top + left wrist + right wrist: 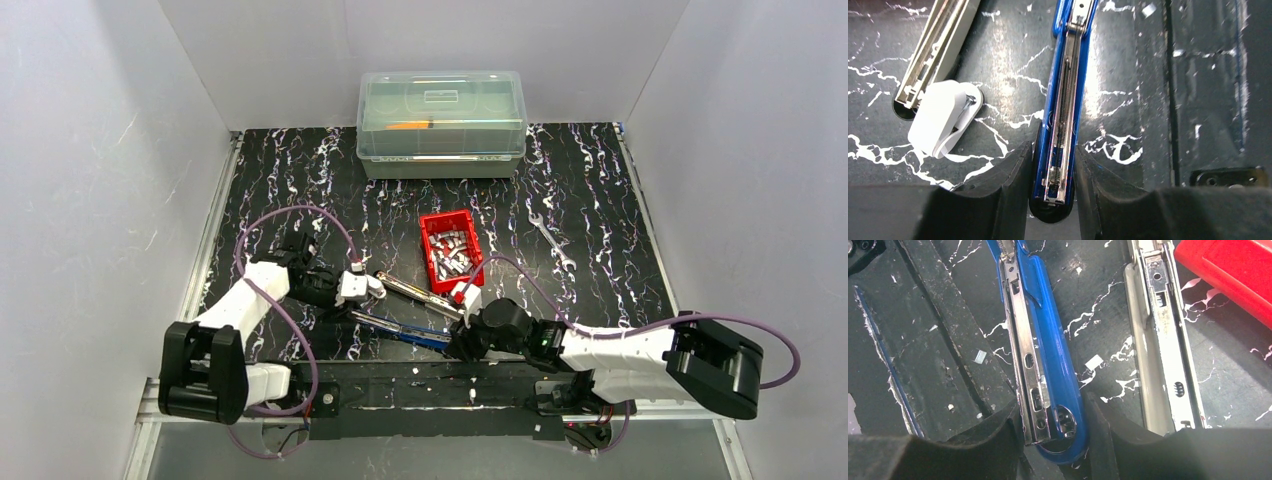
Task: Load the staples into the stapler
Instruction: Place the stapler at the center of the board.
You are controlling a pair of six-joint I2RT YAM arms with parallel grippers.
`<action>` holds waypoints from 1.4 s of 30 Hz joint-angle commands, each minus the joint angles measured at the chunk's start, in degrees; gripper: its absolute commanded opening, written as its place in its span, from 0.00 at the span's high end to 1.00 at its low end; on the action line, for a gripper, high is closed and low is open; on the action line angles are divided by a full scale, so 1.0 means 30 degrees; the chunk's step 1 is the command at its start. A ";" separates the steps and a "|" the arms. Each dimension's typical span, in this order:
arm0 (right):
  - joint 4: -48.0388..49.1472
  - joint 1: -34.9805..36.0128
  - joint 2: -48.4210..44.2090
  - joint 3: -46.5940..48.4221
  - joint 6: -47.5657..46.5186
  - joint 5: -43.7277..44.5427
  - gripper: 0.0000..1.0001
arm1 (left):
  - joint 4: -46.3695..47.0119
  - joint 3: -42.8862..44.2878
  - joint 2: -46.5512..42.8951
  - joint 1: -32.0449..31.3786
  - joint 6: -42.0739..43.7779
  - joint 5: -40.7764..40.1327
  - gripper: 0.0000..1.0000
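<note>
A blue stapler [400,331] lies swung open flat near the front edge. My left gripper [350,314] is shut on its magazine end [1064,125], where the bare channel and spring face up. My right gripper [456,342] is shut on its other end [1048,360], with the metal plate showing. The staples [450,252] are a heap of small silvery strips in a red bin [432,222], behind the right gripper. A corner of the red bin also shows in the right wrist view [1228,270]. No staples show in the blue stapler's channel.
A second, beige stapler [415,291] lies open just behind the blue one, with a white piece [945,117] at its left end. A clear lidded box [441,120] stands at the back. A wrench [552,241] lies right of the bin. The arms' black mounting plate [420,385] runs along the front.
</note>
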 commanded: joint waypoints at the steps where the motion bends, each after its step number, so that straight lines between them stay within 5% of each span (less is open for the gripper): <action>1: -0.0495 -0.0038 0.0645 0.0294 0.0789 0.1296 0.90 | 0.0442 -0.0577 0.0933 0.0121 0.2167 -0.3305 0.89; 5: -0.0298 -0.0036 0.1468 0.0529 0.0563 0.0899 0.89 | 0.1034 -0.0196 0.1763 0.0113 0.2445 -0.3455 0.85; 7: -0.0304 -0.0024 0.2165 0.0820 0.0378 0.0664 0.89 | 0.1014 0.0019 0.2009 0.0122 0.2342 -0.3399 0.66; 11: -0.0282 -0.0041 0.3013 0.1253 0.0058 0.0456 0.89 | 0.0516 0.0412 0.1954 0.0126 0.2326 -0.3156 0.54; 16: -0.0269 -0.0017 0.3166 0.1290 -0.0072 0.0393 0.81 | -0.1557 0.1338 0.1444 0.0134 0.2468 -0.1432 0.26; 20: -0.0296 -0.0022 0.2870 0.1170 -0.0093 0.0525 0.59 | -0.3585 0.2260 0.1235 0.0121 0.2739 0.0202 0.25; 30: -0.0119 0.0009 0.2094 0.1020 -0.0547 -0.0329 0.35 | -0.4388 0.3502 0.1753 0.0118 0.2584 0.0951 0.41; 36: -0.0405 0.0009 -0.0128 0.0579 -0.0084 0.0056 0.31 | -0.4650 0.3840 0.1945 0.0127 0.2977 0.1204 0.51; 42: -0.2413 0.0010 -0.2754 0.1795 -0.0061 -0.0396 0.31 | -0.5028 0.4992 0.1888 0.0132 0.1606 0.1707 0.49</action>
